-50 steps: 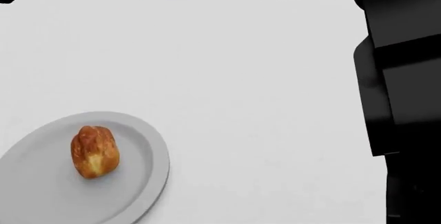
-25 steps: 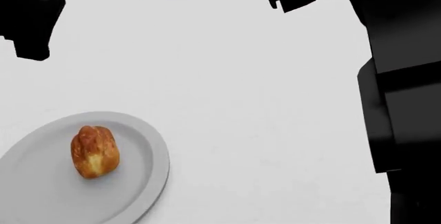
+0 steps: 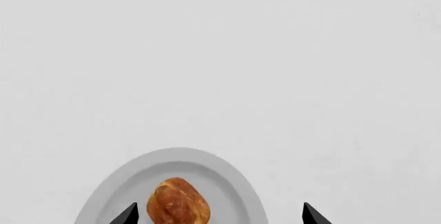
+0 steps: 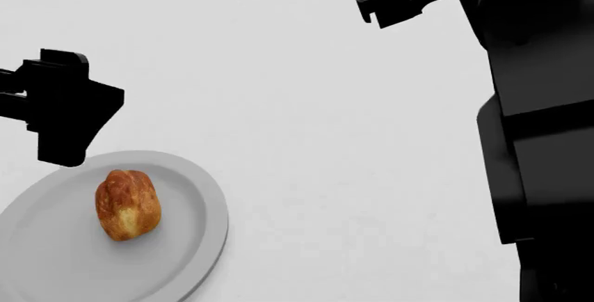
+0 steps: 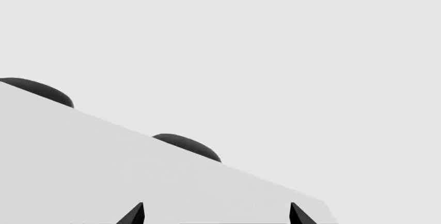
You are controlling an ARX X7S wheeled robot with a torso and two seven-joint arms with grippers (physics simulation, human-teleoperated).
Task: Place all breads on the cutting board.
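A: What lies on the white table point(image 4: 325, 142)?

B: A round grey plate point(image 4: 190, 246), shallow, with a raised rim and a flatter centre. It lies flat on the table surface, at the table's near left part in the head view, and its left and lower edges run out of that picture.

A: Anything near the plate?

B: The table around the plate is plain white.

A: And past the table?

B: Beyond the table's far edge, in the right wrist view, two dark rounded shapes point(image 5: 41, 91) rise just behind it; what they are cannot be told
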